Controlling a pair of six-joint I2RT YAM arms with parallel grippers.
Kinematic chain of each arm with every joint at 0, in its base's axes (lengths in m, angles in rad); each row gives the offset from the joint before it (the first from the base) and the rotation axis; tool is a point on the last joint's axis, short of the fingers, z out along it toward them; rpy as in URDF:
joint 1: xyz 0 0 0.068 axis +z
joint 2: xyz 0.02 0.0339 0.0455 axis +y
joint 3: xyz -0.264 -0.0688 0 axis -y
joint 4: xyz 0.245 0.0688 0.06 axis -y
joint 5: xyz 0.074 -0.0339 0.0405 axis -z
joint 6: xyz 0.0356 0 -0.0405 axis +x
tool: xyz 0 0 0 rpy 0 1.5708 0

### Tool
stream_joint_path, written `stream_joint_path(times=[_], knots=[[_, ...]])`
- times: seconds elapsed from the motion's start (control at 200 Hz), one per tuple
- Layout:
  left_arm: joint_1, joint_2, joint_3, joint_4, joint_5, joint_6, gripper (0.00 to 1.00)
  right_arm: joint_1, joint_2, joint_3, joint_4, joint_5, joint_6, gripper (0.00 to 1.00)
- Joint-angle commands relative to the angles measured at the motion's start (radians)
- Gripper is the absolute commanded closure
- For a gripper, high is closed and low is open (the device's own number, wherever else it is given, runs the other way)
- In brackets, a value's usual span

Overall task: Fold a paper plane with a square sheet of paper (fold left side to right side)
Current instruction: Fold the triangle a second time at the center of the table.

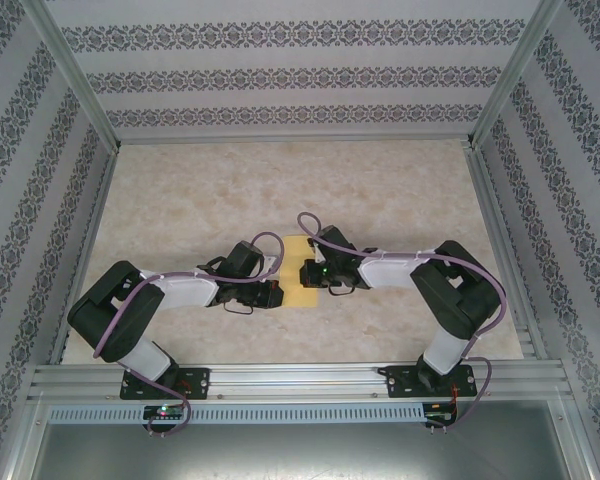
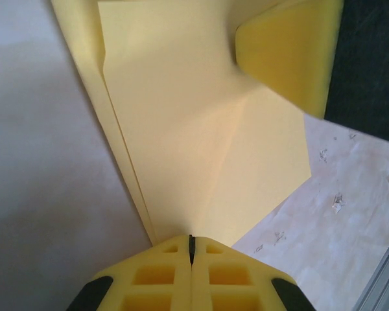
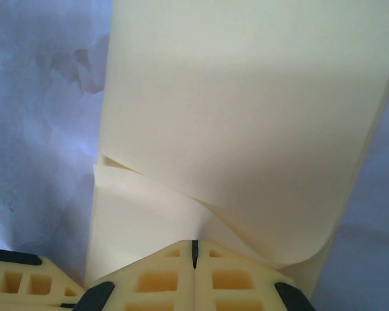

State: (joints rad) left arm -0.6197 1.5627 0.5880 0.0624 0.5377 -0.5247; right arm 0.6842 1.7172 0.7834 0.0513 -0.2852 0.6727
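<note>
The square sheet of paper (image 1: 297, 297) lies yellow on the table between my two grippers, folded over on itself. In the left wrist view the paper (image 2: 201, 129) shows a top layer with a faint slanting crease and a narrow strip of lower layer along its left edge. My left gripper (image 2: 191, 243) is shut, its tips touching the paper's near point. In the right wrist view the upper layer (image 3: 246, 110) curls up off the lower layer (image 3: 136, 220). My right gripper (image 3: 194, 246) is shut, tips against that lower layer. From above, left gripper (image 1: 277, 290) and right gripper (image 1: 308, 272) nearly meet.
The marble-patterned table (image 1: 280, 180) stretches away behind the paper. Aluminium rails (image 1: 300, 378) frame it, with patterned walls on three sides. A finger of the right gripper (image 2: 285, 52) hangs over the paper's far corner. A finger of the left gripper (image 3: 19, 278) sits beside the right jaws.
</note>
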Motion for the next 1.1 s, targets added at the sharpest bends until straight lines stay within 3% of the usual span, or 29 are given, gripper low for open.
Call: stream_joint_path(times=[0.0,0.385,0.679,0.924,1.094], knots=[[0.006,0.033,-0.031,-0.052,-0.045,0.012,0.96,-0.051,0.004,-0.012,-0.04,0.044,-0.044,1.0],[0.006,0.028,-0.022,-0.056,-0.042,0.013,0.96,-0.15,-0.05,-0.065,-0.004,0.0,-0.06,1.0],[0.004,0.011,-0.006,-0.058,-0.032,0.011,0.96,-0.109,-0.219,-0.07,-0.076,0.014,-0.058,1.0],[0.004,0.001,-0.003,-0.062,-0.032,0.012,0.95,-0.011,-0.127,-0.065,0.051,-0.059,0.035,1.0],[0.005,-0.008,0.008,-0.068,-0.026,0.014,0.96,-0.011,-0.045,-0.038,0.071,-0.047,0.027,1.0]])
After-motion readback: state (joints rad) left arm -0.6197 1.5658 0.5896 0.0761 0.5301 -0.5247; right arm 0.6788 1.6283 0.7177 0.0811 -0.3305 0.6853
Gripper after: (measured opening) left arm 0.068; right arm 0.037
